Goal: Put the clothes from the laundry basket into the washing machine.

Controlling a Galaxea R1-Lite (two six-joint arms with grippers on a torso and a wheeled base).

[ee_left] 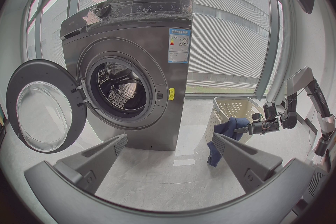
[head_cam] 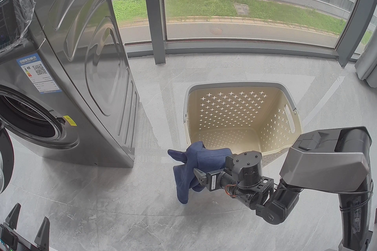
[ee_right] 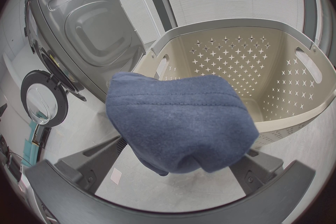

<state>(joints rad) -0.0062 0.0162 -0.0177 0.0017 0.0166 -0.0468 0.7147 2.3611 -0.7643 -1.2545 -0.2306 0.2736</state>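
- Just beside the near corner of the laundry basket [head_cam: 235, 84], a navy blue garment [head_cam: 200, 163] hangs between the right gripper's open jaws. It is clear of the floor and well apart from the washing machine [head_cam: 78, 67].
- The right gripper's jaws stand open, though the cloth is bunched over its front and partly hides them. We cannot tell how firm any hold on it is, and a quick swing toward the machine could shake the garment onto the tiles.
- We judge the long hanging end the next hazard. It dangles below the gripper and could drag along the floor. It could also catch on the rim of the drum opening [ee_left: 120, 90], leaving part of the garment outside.
- We note the round door [ee_left: 43, 107] standing wide open on the robot's left of the opening. An arm coming in too far that way could knock it.
- We see the left gripper [ee_left: 169, 140] low before the machine, facing the drum, its jaws spread wide and holding nothing. It sits near the path the right arm would likely take, so the two could crowd each other.
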